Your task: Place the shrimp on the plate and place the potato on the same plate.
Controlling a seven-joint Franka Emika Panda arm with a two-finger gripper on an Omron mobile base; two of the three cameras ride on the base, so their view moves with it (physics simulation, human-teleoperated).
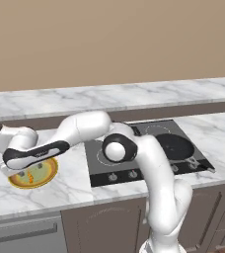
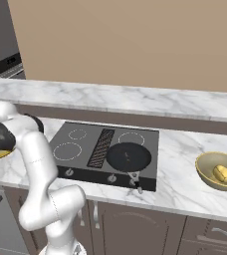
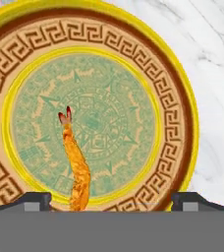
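- Nearest, in the hand view: the gripper (image 3: 111, 201) hangs directly over the plate (image 3: 175, 123), its two dark fingertips (image 3: 35, 201) set wide apart at the lower edge, jaws spread and holding nothing.
- Between the fingertips: the shrimp (image 3: 77, 167), a thin orange curved piece, lies on the plate's pale green centre, its dark red tail pointing toward the middle of the dish and its body running back toward the rim; neither fingertip touches it.
- Left base view: the arm reaches from the lower right across to the left part of the counter (image 1: 75, 183), near its front edge; the gripper (image 1: 11, 170) is over the plate (image 1: 48, 173), and the shrimp (image 1: 33, 177) shows as an orange streak on the dish.
- Middle distance: a black cooktop (image 2: 85, 144) is set into the counter, with a black pan (image 2: 129, 157) resting on its right side.
- Right part of the counter, well apart from the plate: a tan bowl (image 2: 205, 172) holds the potato (image 2: 223, 173), a pale yellow lump lying inside it.
- Farthest: a raised marble ledge (image 2: 135, 99) runs along the counter's back edge, in front of a plain tan wall (image 2: 135, 40).
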